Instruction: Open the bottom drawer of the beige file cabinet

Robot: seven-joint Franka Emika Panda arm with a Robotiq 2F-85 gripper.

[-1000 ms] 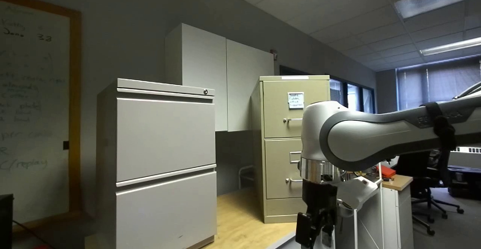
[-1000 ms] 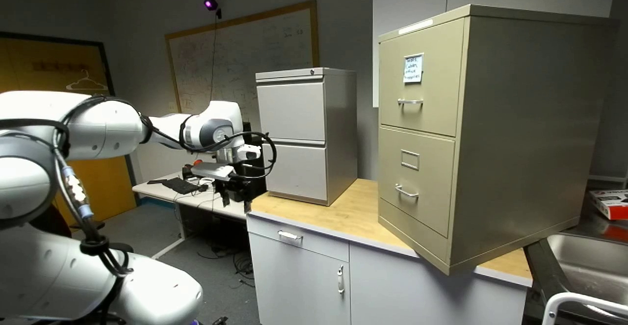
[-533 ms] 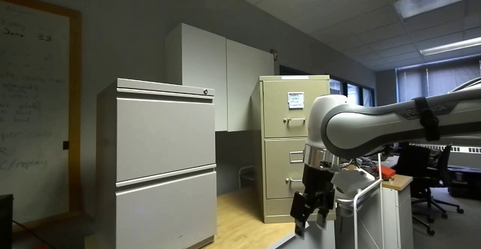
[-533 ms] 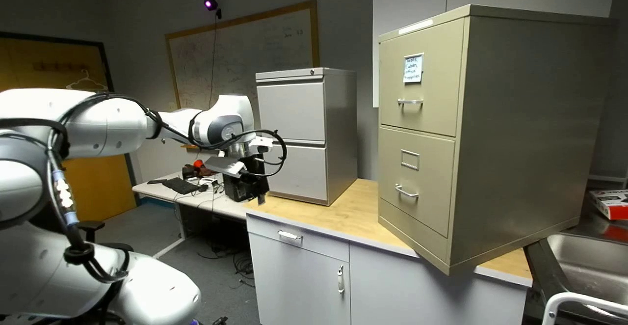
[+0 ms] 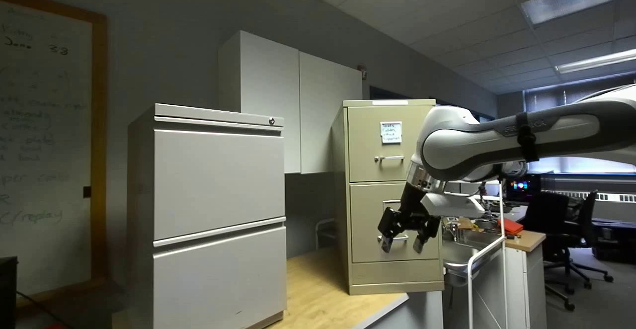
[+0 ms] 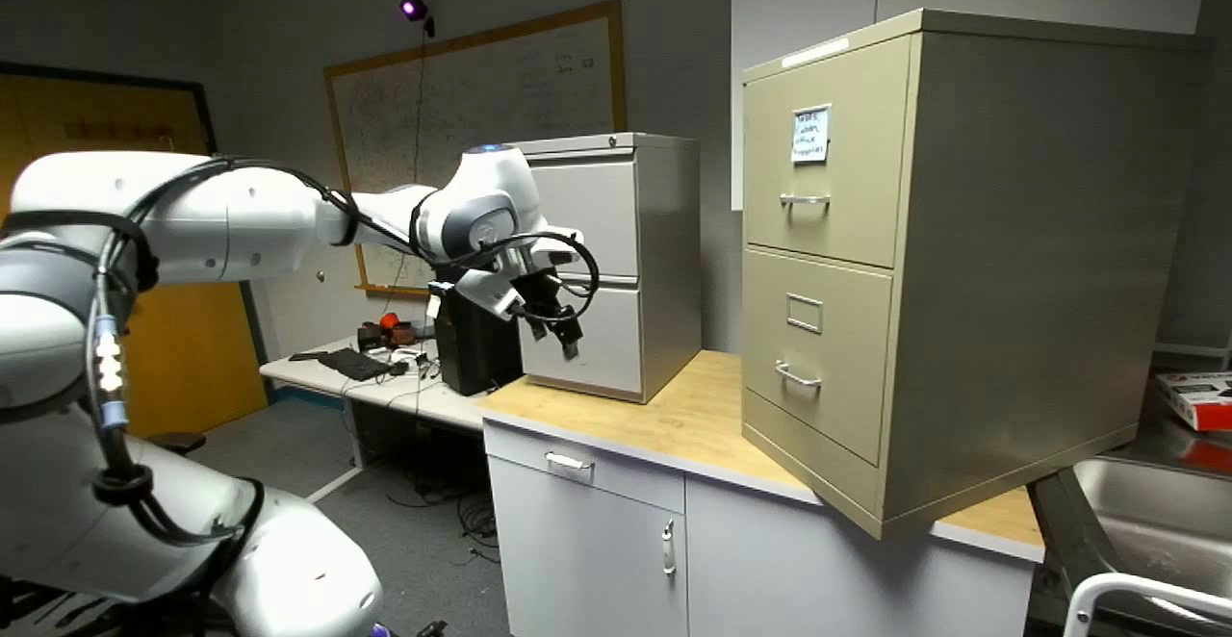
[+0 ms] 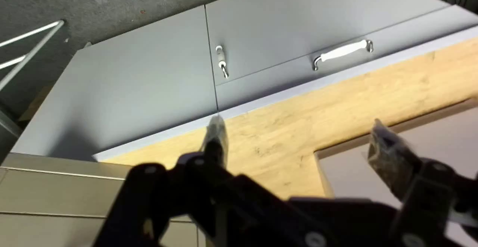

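The beige file cabinet (image 6: pixel 1039 262) stands on the counter in both exterior views. Its bottom drawer (image 6: pixel 852 358) is shut, with a small metal handle (image 6: pixel 798 379) and an empty label frame. The bottom drawer (image 5: pixel 365 219) and its handle also show in an exterior view, with my gripper (image 5: pixel 402 246) partly in front. The upper drawer with white paper is shut. My gripper (image 6: pixel 553 341) is open and empty, tilted downward, apart from the cabinet and before the grey cabinet. In the wrist view the fingers of my gripper (image 7: pixel 297 121) are wide apart; the beige cabinet (image 7: pixel 56 193) fills the lower left, its handle hidden.
A pale grey two-front cabinet (image 6: pixel 577 214) stands beside the beige one on the wooden counter (image 6: pixel 693 416). Base cupboards (image 7: pixel 149 79) with white handles are below. A sink (image 6: pixel 1088 493) and a white tube rail (image 6: pixel 1155 589) are near the beige cabinet.
My arm has reached forward toward the counter. The gripper has risen and tilted, and its fingers now show spread apart in front of the beige cabinet. Both drawers stay shut.
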